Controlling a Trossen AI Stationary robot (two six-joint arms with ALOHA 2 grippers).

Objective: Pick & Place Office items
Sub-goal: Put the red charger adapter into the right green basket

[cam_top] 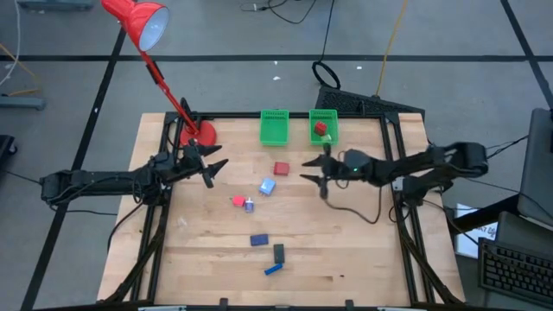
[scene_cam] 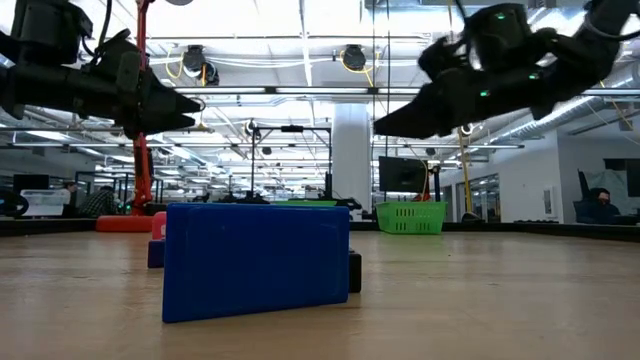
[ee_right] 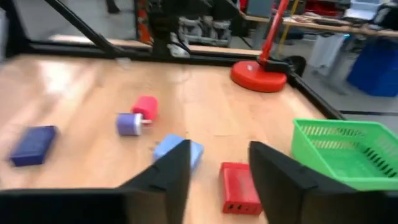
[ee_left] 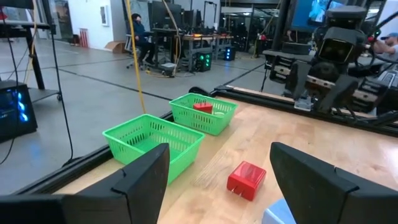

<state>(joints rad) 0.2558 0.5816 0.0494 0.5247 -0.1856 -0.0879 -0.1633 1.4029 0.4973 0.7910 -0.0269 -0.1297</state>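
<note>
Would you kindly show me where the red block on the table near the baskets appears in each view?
High: red block, below the baskets.
Low: not visible.
Left wrist, between the fingers.
Right wrist, between the fingers.
Shared landmark: empty green basket beside it.

You have two baskets (cam_top: 274, 127) side by side at the bench's (cam_top: 363, 250) far edge; the right one (cam_top: 324, 126) holds a block (cam_top: 320, 129). Before them lie the loose office items (cam_top: 267, 187), with the lamp base (cam_top: 198, 135) left of the baskets.
</note>
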